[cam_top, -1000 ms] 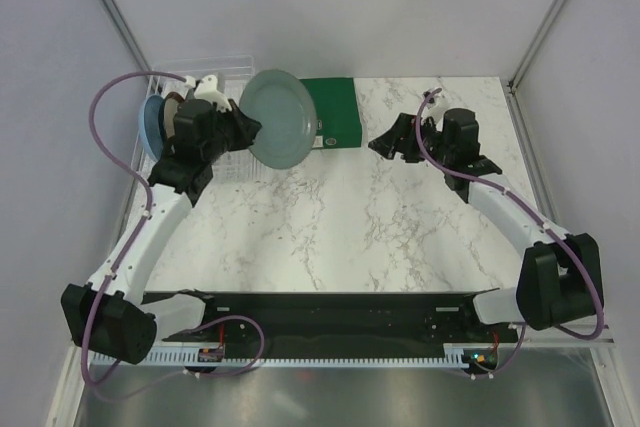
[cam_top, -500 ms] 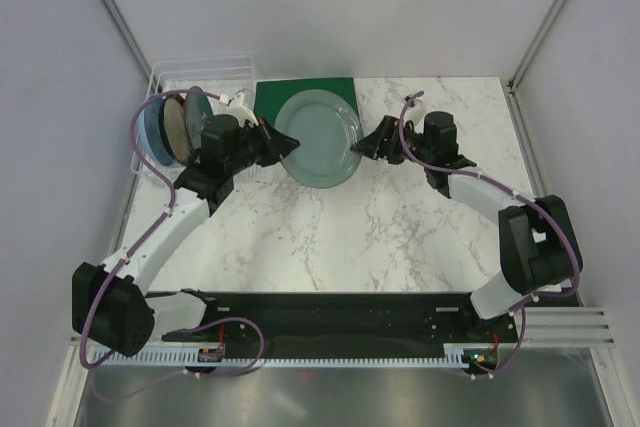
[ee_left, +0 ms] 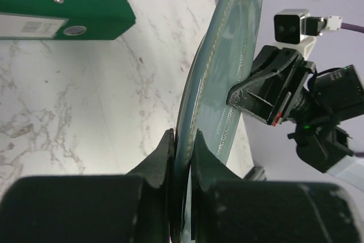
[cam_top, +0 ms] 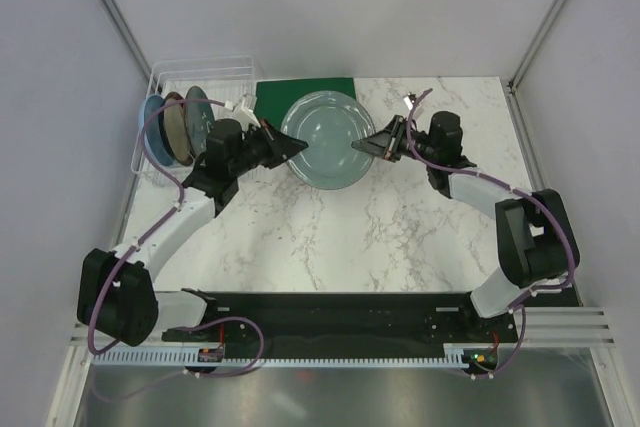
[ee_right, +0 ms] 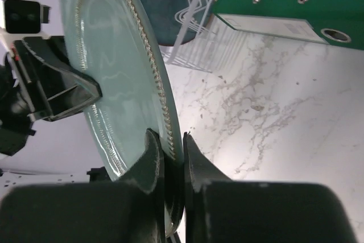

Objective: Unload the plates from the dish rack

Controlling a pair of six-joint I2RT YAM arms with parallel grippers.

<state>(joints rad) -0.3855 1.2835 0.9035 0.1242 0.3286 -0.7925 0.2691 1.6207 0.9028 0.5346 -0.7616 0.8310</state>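
Top external view: a grey-green round plate [cam_top: 325, 125] hangs in the air between the two arms, its face turned up toward the camera, above the far middle of the table. It overlaps the near edge of a green rectangular binder [cam_top: 300, 95]. The left gripper [cam_top: 297, 144] meets the plate's left rim and the right gripper [cam_top: 372, 144] its right rim. From this height the grip of each is hard to judge.

The wrist cameras settle it. The left wrist view shows the plate edge-on, with the left fingers narrowed onto the rim, one on each face. The right gripper is at the opposite edge. The right wrist view shows the same from the other side: its two fingers pinch the beaded rim, and the left gripper clamps the far edge.

Only the top view shows what stands in the white wire dish rack [cam_top: 205, 65] at the far left corner. Three plates are upright on edge there: a light blue plate [cam_top: 150, 122] outermost, a reddish-brown plate [cam_top: 175, 132] next, and a dark grey-blue plate [cam_top: 198, 112] nearest the binder. The right wrist view catches only a corner of the rack and a dark plate behind it.

The white marble-patterned table [cam_top: 330, 237] has grey veins. Pale lilac-grey walls [cam_top: 350, 7] close in the space, with slanting metal posts [cam_top: 540, 25] at the corners.
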